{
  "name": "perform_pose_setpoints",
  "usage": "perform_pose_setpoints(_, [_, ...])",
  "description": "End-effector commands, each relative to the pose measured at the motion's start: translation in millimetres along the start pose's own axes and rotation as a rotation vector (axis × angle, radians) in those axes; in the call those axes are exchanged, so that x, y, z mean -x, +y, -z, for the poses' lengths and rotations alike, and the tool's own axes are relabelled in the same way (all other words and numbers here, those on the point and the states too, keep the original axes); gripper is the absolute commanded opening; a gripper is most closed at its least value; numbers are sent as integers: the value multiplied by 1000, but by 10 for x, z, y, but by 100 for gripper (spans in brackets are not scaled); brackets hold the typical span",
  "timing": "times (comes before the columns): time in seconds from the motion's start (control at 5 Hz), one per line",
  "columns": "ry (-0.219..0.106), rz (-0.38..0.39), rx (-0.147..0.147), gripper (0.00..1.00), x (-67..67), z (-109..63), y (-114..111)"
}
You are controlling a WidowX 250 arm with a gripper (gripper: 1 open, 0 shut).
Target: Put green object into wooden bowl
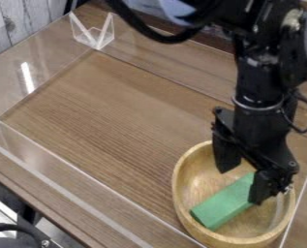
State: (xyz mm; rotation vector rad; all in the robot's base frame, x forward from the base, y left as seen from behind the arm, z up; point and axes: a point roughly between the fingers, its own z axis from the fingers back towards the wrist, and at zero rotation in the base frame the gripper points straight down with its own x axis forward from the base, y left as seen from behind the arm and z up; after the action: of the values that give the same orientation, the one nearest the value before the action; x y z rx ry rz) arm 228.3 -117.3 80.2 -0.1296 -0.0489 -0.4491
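The green block (223,201) lay in the wooden bowl (182,190), slantwise across the bottom, its upper end close under the fingers. From where I stood, the gripper (253,174) was open, its fingers spread over the far part of the bowl and nothing held between them. The placing looked done to me; what remained was getting away cleanly.

The way to do that well, I thought, was to rise straight up first, with no sideways swing until the fingertips had cleared the rim. The right finger hung very near the block's upper end, and I couldn't tell whether it touched; a drag there might have turned the block or tipped it up against the wall. The jaws were best left wide on the way up, since closing early could have pinched the block's end or caught the bowl's edge and pulled it along the counter (104,116).
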Motion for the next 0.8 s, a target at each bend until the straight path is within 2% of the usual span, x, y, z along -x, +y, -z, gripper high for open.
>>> perform_pose_setpoints(0.0, [-51, -69, -12, 100, 64, -134, 92])
perform_pose_setpoints(0.2, [-73, -129, -21, 100, 110, -221, 187])
perform_pose_setpoints(0.6, [-58, 7, -10, 100, 48, 75, 69])
